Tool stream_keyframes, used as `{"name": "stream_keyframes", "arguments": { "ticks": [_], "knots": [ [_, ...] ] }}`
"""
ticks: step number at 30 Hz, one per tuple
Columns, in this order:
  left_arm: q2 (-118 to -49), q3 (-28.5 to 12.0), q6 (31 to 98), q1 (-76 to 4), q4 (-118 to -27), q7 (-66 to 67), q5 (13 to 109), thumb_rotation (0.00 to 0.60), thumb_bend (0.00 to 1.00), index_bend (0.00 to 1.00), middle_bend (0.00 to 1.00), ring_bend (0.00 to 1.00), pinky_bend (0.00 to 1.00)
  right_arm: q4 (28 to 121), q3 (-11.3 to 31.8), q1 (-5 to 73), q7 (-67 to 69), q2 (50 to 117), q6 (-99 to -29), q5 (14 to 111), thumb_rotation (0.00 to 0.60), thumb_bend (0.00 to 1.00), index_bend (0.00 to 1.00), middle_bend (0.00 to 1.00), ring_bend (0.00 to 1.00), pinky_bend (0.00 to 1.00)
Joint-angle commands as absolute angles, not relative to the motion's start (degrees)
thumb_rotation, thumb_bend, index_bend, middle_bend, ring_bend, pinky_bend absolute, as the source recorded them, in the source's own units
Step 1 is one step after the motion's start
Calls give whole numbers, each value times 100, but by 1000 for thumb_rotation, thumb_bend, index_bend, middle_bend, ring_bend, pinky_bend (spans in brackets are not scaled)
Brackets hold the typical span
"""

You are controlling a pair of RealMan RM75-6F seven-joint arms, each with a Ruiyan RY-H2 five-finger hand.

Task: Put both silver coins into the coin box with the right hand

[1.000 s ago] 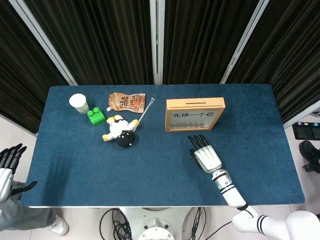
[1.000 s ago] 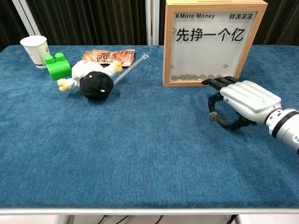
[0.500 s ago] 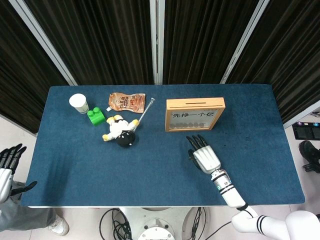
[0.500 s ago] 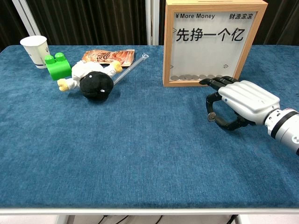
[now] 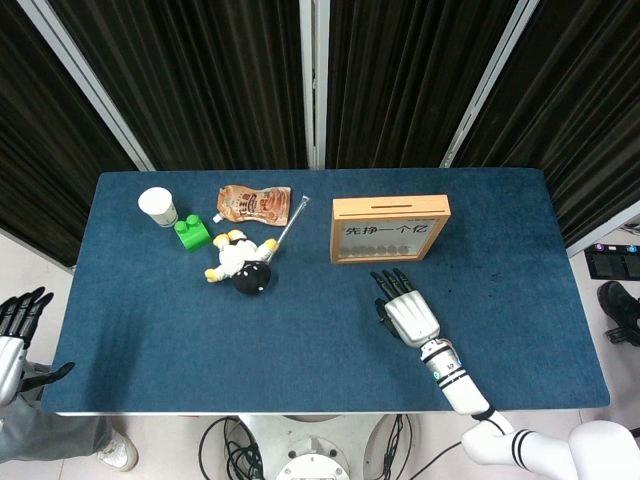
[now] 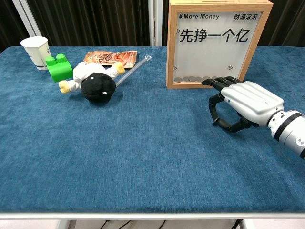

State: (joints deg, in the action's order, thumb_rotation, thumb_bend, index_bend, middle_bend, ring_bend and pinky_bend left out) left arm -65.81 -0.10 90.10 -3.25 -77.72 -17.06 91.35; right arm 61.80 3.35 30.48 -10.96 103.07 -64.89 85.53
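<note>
Your right hand [image 6: 248,102] rested palm down on the blue table [image 6: 143,157], just in front of the coin box [image 6: 217,43] and toward its right end. Its fingers [image 6: 217,85] reached forward, nearly to the base of the box, while the thumb [image 6: 213,106] curled down beneath them. In the chest view a coin's edge showed between thumb and fingers, so the hand appeared to have hold of one. Neither loose silver coin was visible on the cloth.

The box stood upright, a wooden frame with a clear front printed "More Money" above large Chinese characters, and a row of coins [image 6: 193,78] lay along its floor. From above, a slot ran along its top edge [image 5: 390,206].

Well to the left of the box lay a plush toy [image 6: 95,81] with a black head, with a clear tube [image 6: 133,69] slanting beside it. Beyond the toy lay an orange snack pouch [image 6: 112,57]. Further left of the box sat a green block [image 6: 58,67], and beside that a white paper cup [image 6: 35,51].

Your left hand [image 5: 15,335] hung off the table, far left of the box and nearer to you, with its dark fingers spread and holding nothing.
</note>
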Motion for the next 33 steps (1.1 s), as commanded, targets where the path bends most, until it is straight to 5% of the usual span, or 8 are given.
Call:
{"name": "stream_keyframes", "arguments": {
  "ticks": [1, 13, 24, 33],
  "knots": [
    [-6579, -9, 9017, -324, -7774, -1710, 9140, 600, 65, 57, 7, 0, 0, 6177, 335, 3044, -1087, 10308, -6507, 8564, 600, 371, 611, 62, 0, 0],
    [-6551, 9, 9021, -315, -7805, -1725, 9148, 600, 61, 57, 7, 0, 0, 6324, 363, 3029, -1031, 10230, -6667, 8644, 600, 372, 669, 72, 0, 0],
    [-6520, -1, 9094, -312, -7868, -1708, 9195, 600, 61, 56, 7, 0, 0, 8031, 526, 2693, -1088, 9047, -8079, 9309, 600, 372, 719, 90, 0, 0],
    [-6488, 19, 9160, -314, -7967, -1638, 9288, 600, 62, 56, 7, 0, 0, 9474, 1436, 2783, -1791, 8017, -8564, 9273, 600, 372, 732, 101, 0, 0]
  ]
}}
